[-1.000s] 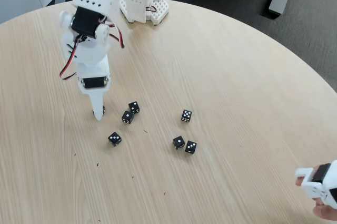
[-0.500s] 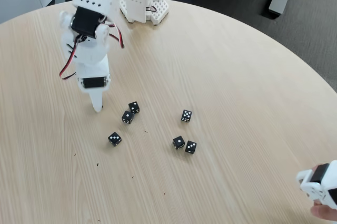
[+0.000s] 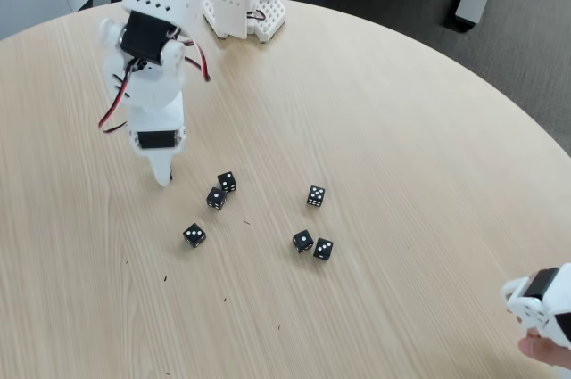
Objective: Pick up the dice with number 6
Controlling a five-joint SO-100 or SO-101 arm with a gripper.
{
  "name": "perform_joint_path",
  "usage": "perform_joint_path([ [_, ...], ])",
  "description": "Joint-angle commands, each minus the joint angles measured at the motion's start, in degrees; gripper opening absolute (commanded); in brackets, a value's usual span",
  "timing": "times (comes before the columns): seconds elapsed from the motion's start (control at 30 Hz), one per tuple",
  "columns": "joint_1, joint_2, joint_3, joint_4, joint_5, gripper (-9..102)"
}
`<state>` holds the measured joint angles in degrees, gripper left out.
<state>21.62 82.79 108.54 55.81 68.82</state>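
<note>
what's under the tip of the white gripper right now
Bare tan table lies below the gripper, whose tip hangs left of six loose black dice. Whether its closed-looking fingers hold a die cannot be seen; a bit of a dark die shows at the tip.

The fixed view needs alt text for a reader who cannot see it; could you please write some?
A white robot arm's claw points down at a round wooden table, left of six small black dice scattered mid-table. A hand holding a white device shows at bottom right.
</note>
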Motion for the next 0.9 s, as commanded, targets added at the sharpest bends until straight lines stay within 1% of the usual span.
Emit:
perform_joint_path([
  [0.0, -0.1, 0.2, -1.1, -0.5, 1.1, 14],
  [0.13, -0.1, 0.2, -1.1, -0.5, 2.2, 12],
  [0.27, -0.1, 0.2, -1.1, -0.5, 2.6, 4],
  [0.37, -0.1, 0.2, -0.8, -0.5, 2.8, 0],
  [0.53, -0.1, 0.2, -0.5, -0.5, 2.5, 0],
  [0.67, -0.4, 1.2, -1.0, 0.0, -1.5, 0],
  [0.77, -1.1, 1.5, -1.2, 0.4, -2.6, 0],
  [0.87, -3.3, 7.5, -1.3, 0.5, -4.0, 0],
])
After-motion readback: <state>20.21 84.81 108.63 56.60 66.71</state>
